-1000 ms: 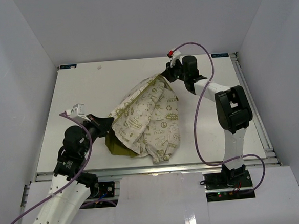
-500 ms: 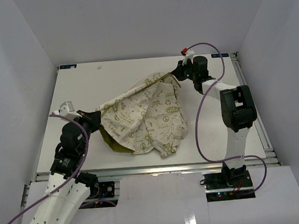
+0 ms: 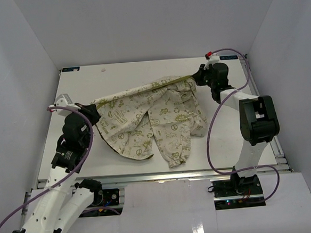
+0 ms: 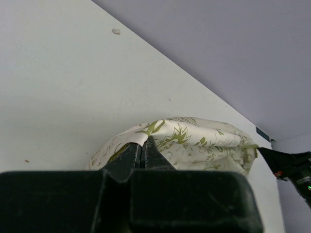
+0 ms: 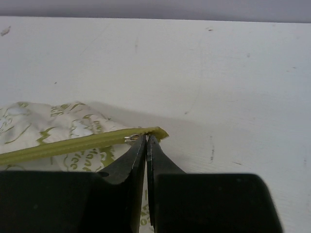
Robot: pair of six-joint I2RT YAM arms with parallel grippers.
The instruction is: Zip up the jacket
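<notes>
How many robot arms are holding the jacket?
2. The left end effector pinches the jacket at its left end. The right end effector pinches the olive zipper edge at the far right end. The fabric hangs stretched between them.

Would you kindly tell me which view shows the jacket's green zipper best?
The right wrist view: the zipper runs as a green band to the right fingers, with a metal piece at its end. The top external view shows it only as a thin green line; the left wrist view shows just the printed jacket.
</notes>
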